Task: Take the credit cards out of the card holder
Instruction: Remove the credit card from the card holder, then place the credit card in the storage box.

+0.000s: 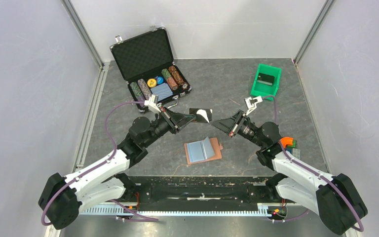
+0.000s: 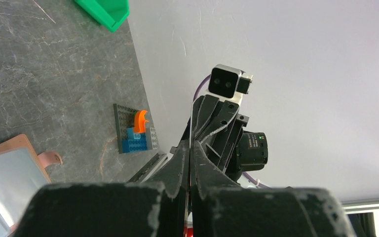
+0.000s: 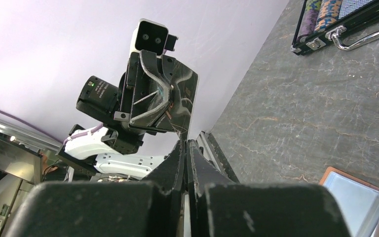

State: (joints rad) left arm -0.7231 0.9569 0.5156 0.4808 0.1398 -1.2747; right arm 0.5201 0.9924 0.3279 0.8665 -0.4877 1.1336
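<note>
The card holder point(image 1: 216, 149) lies open on the table between the arms, brown with a light blue lining; it also shows in the left wrist view point(image 2: 5, 170) and the right wrist view point(image 3: 355, 197). My left gripper point(image 1: 191, 118) point(image 2: 190, 148) is shut on a dark grey credit card point(image 1: 200, 114), held in the air above the table. I see the card edge-on in the left wrist view point(image 2: 191, 118) and its face in the right wrist view point(image 3: 183, 96). My right gripper point(image 1: 214, 122) point(image 3: 185, 142) is shut, its tips at the card's near corner, seemingly pinching it.
An open black case point(image 1: 150, 64) with poker chips stands at the back left. A green bin point(image 1: 275, 91) at the back right holds a dark block point(image 1: 265, 79). A small toy-brick build point(image 1: 287, 143) point(image 2: 135, 131) sits by the right arm.
</note>
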